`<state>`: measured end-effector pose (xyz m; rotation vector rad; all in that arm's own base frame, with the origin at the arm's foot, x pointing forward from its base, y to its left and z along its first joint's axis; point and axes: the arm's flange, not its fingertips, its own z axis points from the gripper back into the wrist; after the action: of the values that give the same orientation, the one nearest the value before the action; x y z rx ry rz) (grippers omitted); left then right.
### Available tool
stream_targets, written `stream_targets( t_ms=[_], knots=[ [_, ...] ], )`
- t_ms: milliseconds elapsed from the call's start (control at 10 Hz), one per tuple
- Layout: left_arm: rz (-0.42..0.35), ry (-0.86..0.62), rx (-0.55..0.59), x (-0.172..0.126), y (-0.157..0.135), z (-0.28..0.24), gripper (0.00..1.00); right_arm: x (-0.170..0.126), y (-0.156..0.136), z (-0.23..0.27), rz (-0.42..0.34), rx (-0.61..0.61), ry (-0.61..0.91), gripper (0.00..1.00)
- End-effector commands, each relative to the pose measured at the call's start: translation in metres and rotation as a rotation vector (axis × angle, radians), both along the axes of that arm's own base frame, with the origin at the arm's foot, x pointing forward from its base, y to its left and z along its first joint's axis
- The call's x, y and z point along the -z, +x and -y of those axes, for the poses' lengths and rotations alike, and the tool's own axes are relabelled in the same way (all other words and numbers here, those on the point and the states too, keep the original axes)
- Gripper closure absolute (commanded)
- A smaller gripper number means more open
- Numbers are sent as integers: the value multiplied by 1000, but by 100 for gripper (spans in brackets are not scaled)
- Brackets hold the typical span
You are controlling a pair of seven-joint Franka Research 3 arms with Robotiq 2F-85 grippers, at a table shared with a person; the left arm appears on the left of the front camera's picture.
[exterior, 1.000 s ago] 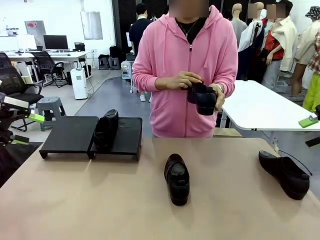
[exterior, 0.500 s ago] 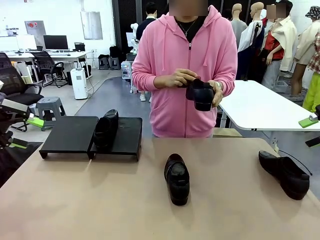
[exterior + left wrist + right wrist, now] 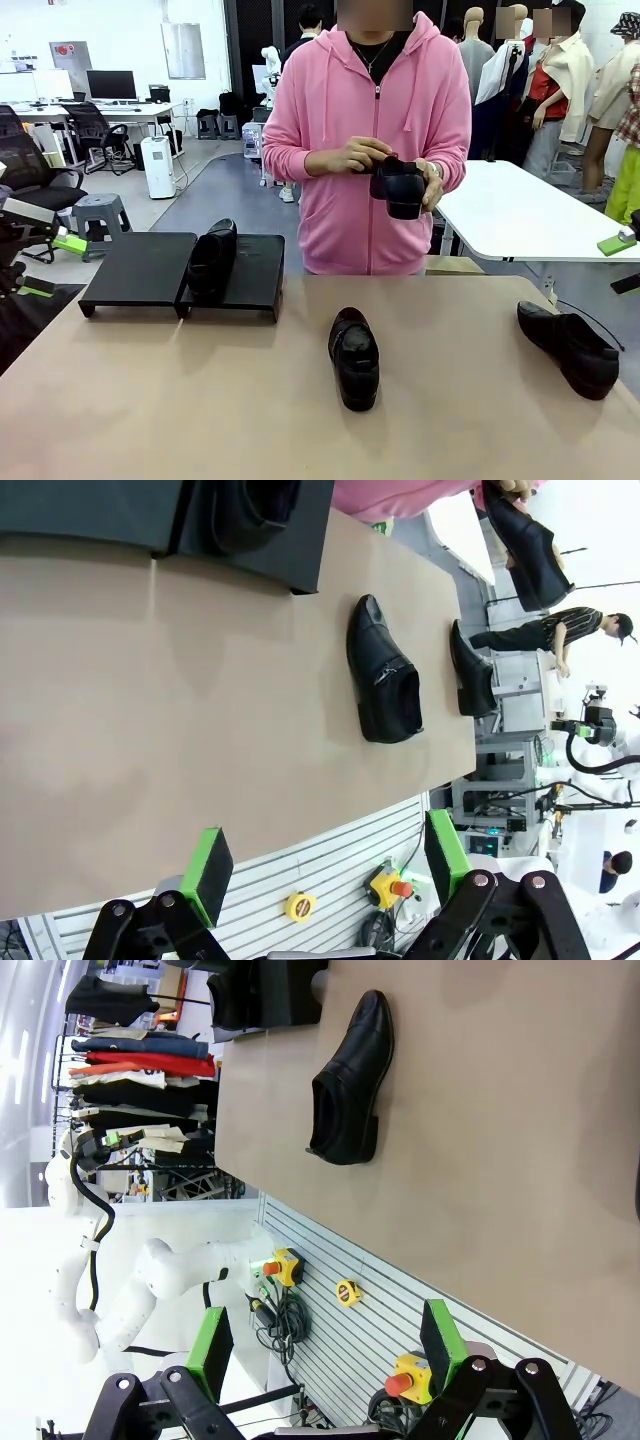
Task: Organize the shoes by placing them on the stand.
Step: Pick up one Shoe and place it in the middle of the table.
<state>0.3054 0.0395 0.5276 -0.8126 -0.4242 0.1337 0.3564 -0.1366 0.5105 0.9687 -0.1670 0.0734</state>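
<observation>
One glossy black shoe (image 3: 212,255) stands on the right tray of the low black stand (image 3: 140,265). A second shoe (image 3: 354,357) lies mid-table, heel toward me, and a third (image 3: 570,345) rests at the right edge. The person in a pink hoodie holds another shoe (image 3: 400,188) in both hands at chest height. My left gripper (image 3: 50,265) hangs open off the table's left side, and my right gripper (image 3: 625,262) sits open at the far right. In the left wrist view, my gripper (image 3: 327,865) is open over the table's edge, well short of the middle shoe (image 3: 385,675). The right wrist view has my gripper (image 3: 326,1345) open, far from a shoe (image 3: 350,1080).
The tan tabletop (image 3: 200,400) is bare in front of the stand and between the shoes. A white table (image 3: 520,215) stands behind the person at the right. A panel with a red stop button (image 3: 392,888) lies below the table's near edge.
The person has lifted the held shoe slightly and turned it in both hands. Neither arm has moved, and the shoes on the table and stand stay put.
</observation>
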Motion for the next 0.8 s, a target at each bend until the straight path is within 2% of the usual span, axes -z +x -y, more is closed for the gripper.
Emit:
stream_targets(
  t_ms=[0, 200, 300, 400, 500, 600, 700],
  knots=[
    [1, 12, 6, 0, -3, -1, 0, -3, -1, 0, -2, -1, 3, 0],
    [1, 12, 6, 0, -3, -1, 0, 0, 0, 0, 0, 0, 0, 0],
    [1, 12, 6, 0, -3, -1, 0, -3, 25, -32, 10, -58, -239, 0],
    [1, 12, 6, 0, -3, -1, 0, 6, 71, -64, -29, 23, -516, 0],
    [1, 12, 6, 0, -3, -1, 0, 20, 106, -81, -55, 80, -727, 0],
    [1, 12, 6, 0, -3, -1, 0, 33, 134, -82, -52, 260, -974, 0],
    [1, 12, 6, 0, -3, -1, 0, 41, 147, -84, -60, 281, -1047, 0]
  ],
)
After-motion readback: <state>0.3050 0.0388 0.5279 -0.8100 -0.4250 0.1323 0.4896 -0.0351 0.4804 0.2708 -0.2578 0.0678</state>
